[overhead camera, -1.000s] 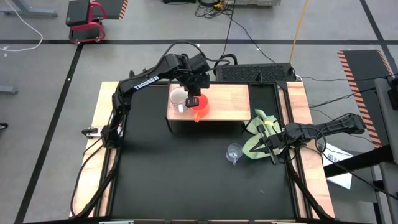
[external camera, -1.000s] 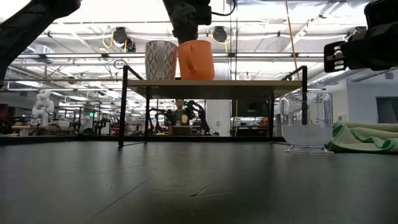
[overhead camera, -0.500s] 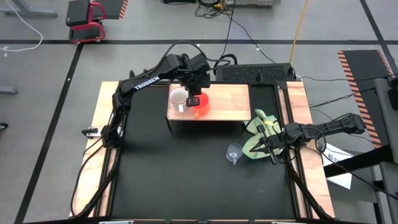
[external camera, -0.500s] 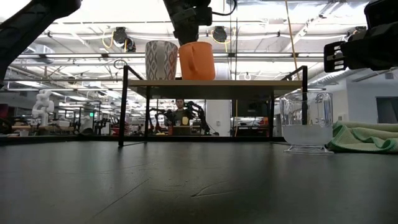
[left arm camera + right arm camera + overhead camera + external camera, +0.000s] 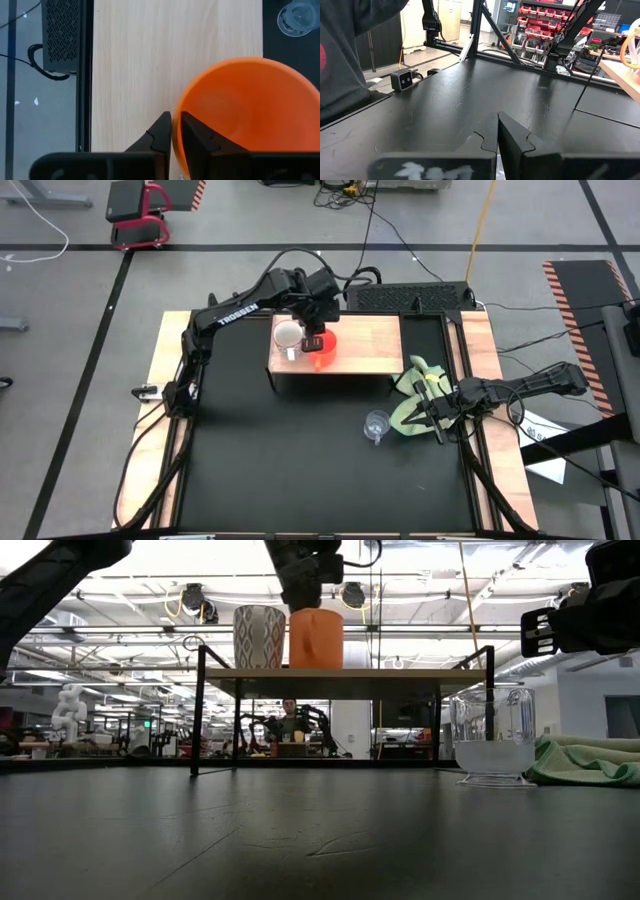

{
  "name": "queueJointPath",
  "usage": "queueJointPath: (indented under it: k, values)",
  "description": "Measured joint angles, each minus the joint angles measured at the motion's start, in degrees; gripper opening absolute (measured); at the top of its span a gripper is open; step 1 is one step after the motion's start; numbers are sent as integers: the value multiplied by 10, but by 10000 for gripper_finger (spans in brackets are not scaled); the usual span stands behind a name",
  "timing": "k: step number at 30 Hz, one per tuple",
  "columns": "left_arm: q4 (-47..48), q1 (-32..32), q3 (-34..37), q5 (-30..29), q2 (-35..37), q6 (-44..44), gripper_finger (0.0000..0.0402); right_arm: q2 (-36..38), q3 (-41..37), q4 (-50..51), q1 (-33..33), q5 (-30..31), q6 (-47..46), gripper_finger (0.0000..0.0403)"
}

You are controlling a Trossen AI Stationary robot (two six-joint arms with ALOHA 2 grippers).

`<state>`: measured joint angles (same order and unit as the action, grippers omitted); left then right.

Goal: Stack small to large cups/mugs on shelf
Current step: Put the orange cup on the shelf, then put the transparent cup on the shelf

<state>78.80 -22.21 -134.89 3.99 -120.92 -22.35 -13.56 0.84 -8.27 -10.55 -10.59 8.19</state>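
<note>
Lettering "TROSSEN" on left arm point(image 5: 236, 311), left tool point(image 5: 173, 131) clamped on orange mug point(image 5: 245, 110) rim, right tool point(image 5: 496, 135) together.

Overhead and table-level views, both on the shelf point(image 5: 340, 345).

This is a robotics lab or industrial workshop hall. Level across the black surface point(image 5: 300, 840), the room behind is wide and open, with bright ceiling lights and exposed pipes and ducts point(image 5: 195, 595) overhead. Other robot arms point(image 5: 310, 720) stand at benches far back, near a person point(image 5: 290, 718), and a pale robot figure point(image 5: 68, 705) stands off to one side. From above, the concrete floor carries black tape lines point(image 5: 300, 248), hazard striping point(image 5: 570, 285) and loose cables point(image 5: 345, 192). Racks of red parts bins point(image 5: 542, 17) line the wall.
</note>
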Motion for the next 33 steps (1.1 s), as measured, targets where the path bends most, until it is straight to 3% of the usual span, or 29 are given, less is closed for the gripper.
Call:
queueJointPath:
  k: [16, 21, 25, 29, 33]
  values:
    - [-12, 7, -1, -14, 27, 1, 74, 0, 0, 1, 0, 0, 0, 0]
    - [-22, 21, 0, -59, 70, 0, 74, 0, 0, 1, 0, 0, -3, 0]
    - [-53, 40, -1, -53, 118, 0, 74, 0, 0, 0, 0, 0, -7, 0]
    - [-42, 64, -1, 0, 156, -28, 38, 0, 0, -1, 0, 0, -11, 0]
    - [-13, 79, -1, -37, 180, -24, 7, 0, 0, -1, 0, 0, -11, 0]
